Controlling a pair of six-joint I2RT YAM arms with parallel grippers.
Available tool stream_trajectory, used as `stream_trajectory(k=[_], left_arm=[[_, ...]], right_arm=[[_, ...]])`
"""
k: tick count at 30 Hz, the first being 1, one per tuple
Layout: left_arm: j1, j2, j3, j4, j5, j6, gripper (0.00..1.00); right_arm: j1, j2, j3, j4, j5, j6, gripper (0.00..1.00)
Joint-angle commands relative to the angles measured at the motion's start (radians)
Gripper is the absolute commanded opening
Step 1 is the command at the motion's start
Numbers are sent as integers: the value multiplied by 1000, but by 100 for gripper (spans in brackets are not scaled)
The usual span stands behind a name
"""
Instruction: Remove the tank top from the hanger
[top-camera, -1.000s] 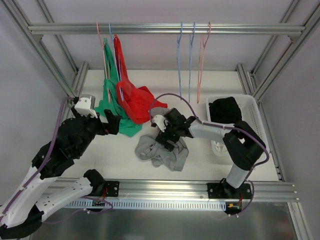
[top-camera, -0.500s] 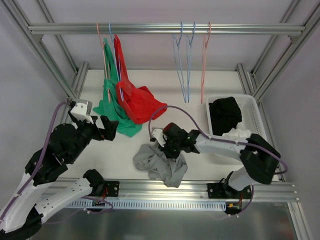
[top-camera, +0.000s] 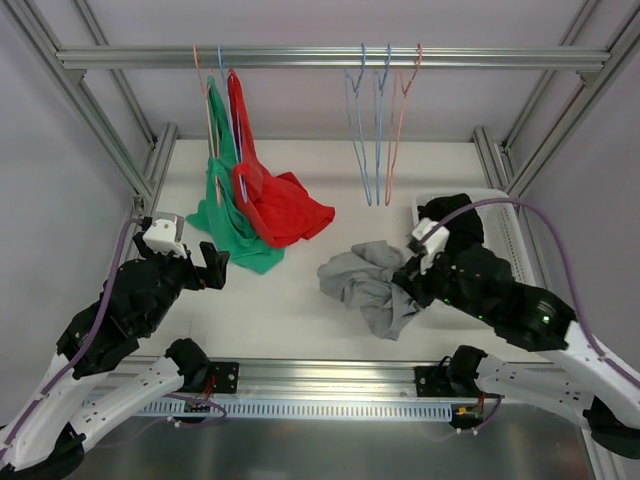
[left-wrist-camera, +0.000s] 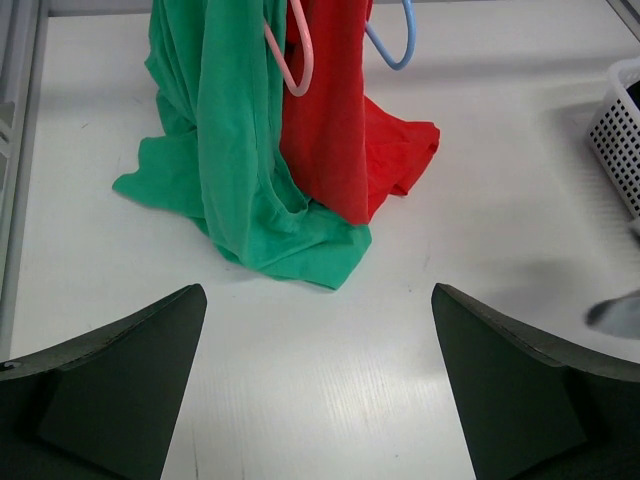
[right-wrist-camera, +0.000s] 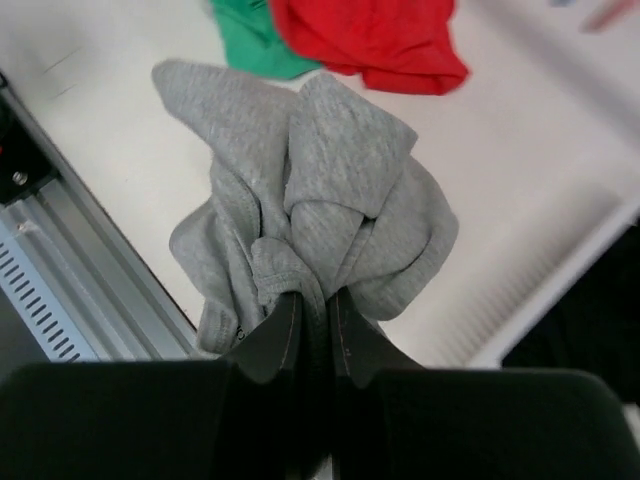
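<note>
Pinching a bunched grey cotton tank top (right-wrist-camera: 310, 200) at one fold, the right arm's fingers (right-wrist-camera: 290, 325) stand almost shut on the cloth. The garment is off any hanger, crumpled over the white bench (top-camera: 290, 300) just beside the white plastic basket (left-wrist-camera: 618, 130). The left arm's fingers (top-camera: 214, 266) are spread wide with nothing between them. They are near a green tank top (left-wrist-camera: 230, 170) and a red tank top (left-wrist-camera: 345, 130), which hang from coloured hangers (left-wrist-camera: 292, 65) and pool on the bench.

Crumpled gray tank top (top-camera: 365, 280), seemingly airborne, in right hand (right-wrist-camera: 312, 305)
</note>
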Motion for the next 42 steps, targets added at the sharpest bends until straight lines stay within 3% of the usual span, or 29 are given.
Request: stream_trajectory(k=[1, 5, 11, 13, 16, 18, 19, 20, 26, 33, 36, 42], left_arm=[[-12, -13, -3, 16, -42, 12, 99], [-12, -20, -1, 15, -40, 9, 99], [-12, -30, 3, 16, -37, 4, 99], [-12, -33, 5, 16, -36, 3, 99], [-12, -33, 5, 16, -33, 0, 99], [-11, -27, 5, 18, -30, -3, 99], [-11, -24, 5, 20, -30, -3, 99], [-11, -22, 5, 20, -28, -2, 99], [-9, -27, -12, 23, -28, -2, 99], [-6, -19, -14, 26, -45, -28, 99], [11, 5, -4, 24, -74, -46, 99], [144, 67, 23, 24, -10, -85, 99]], right_arm=[[-5, -65, 184, -236, 217, 76, 0], [-5, -77, 321, -421, 489, 76, 0], [-28, 9, 399, -535, 809, 87, 0], [-71, 53, 408, -537, 818, 76, 0], [-229, 127, 402, -498, 753, 13, 0], [-423, 159, 370, -373, 589, -81, 0], [-579, 196, 344, -293, 500, -97, 0], [-652, 216, 333, -250, 341, -108, 0], [-927, 392, 144, 134, 43, -131, 0], [-993, 731, 13, 195, -13, -7, 0], [-995, 753, -19, 197, -71, 18, 4], [-998, 560, 5, 145, 21, 30, 40]])
